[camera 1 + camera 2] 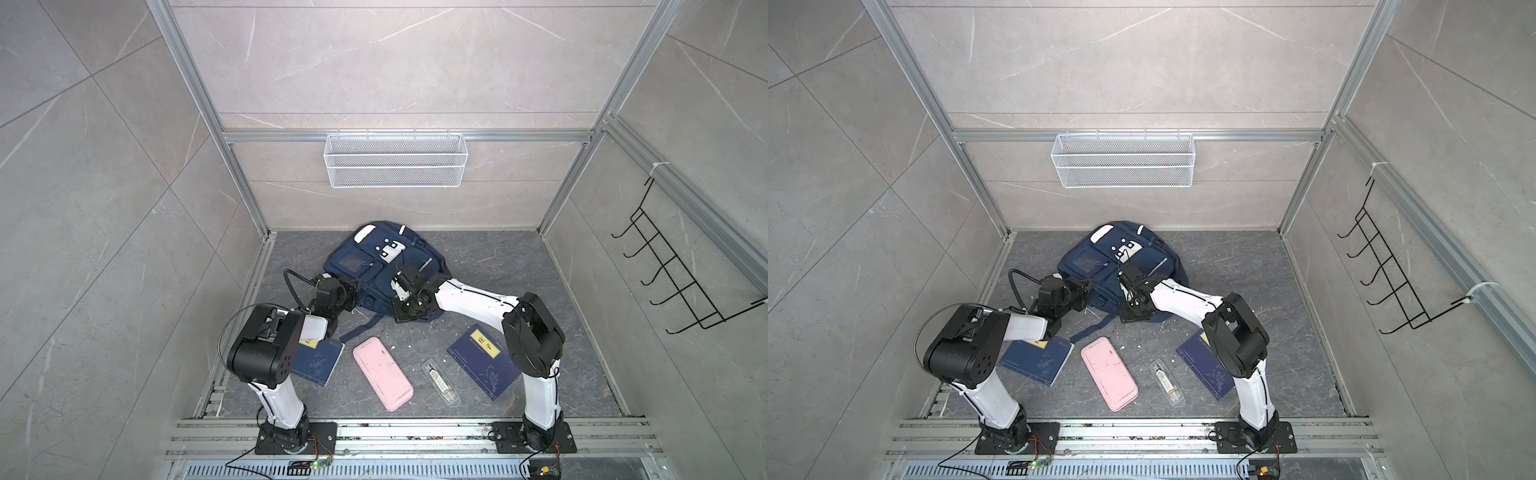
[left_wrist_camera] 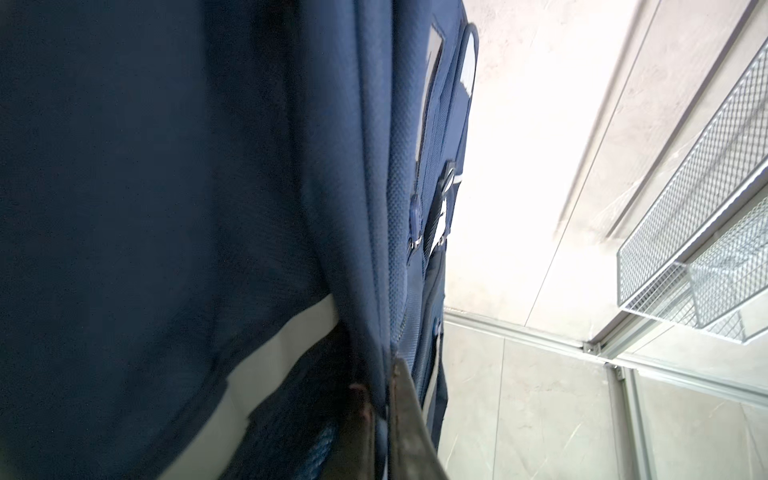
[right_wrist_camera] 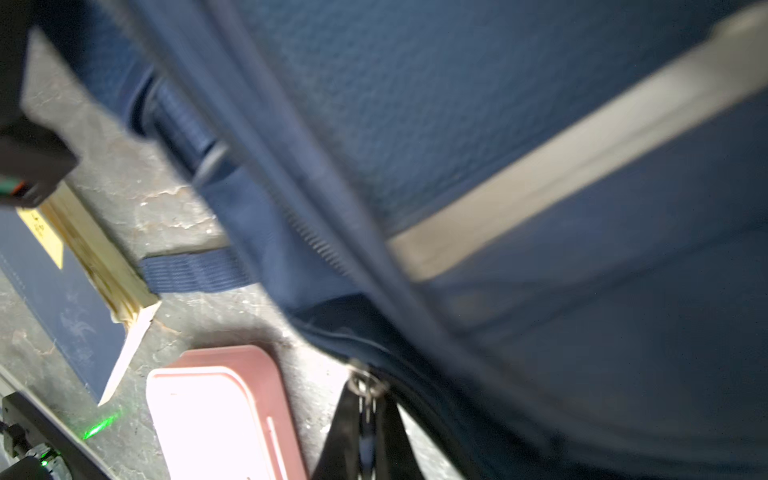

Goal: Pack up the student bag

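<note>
Bent elbows of the left arm (image 1: 262, 345) and right arm (image 1: 536, 336) loom nearest, and both pincers are clamped on the student bag (image 1: 415, 257) at the back of the table (image 1: 507, 270).

The left pincer (image 2: 384, 386) is closed on a fold of navy fabric at the bag's near left edge. The right pincer (image 3: 368, 432) pinches a metal zip pull (image 3: 366, 384) on the near edge (that view is blurred). The bag lies front pockets up in the rear middle. In front of it lie a navy book (image 1: 318, 361) partly under the left arm, a pink case (image 1: 382, 372), a clear case (image 1: 440, 382) and a second navy book (image 1: 484, 361). A wire basket (image 1: 395, 160) hangs on the back wall, and a black hook rack (image 1: 681, 270) hangs on the right wall.
</note>
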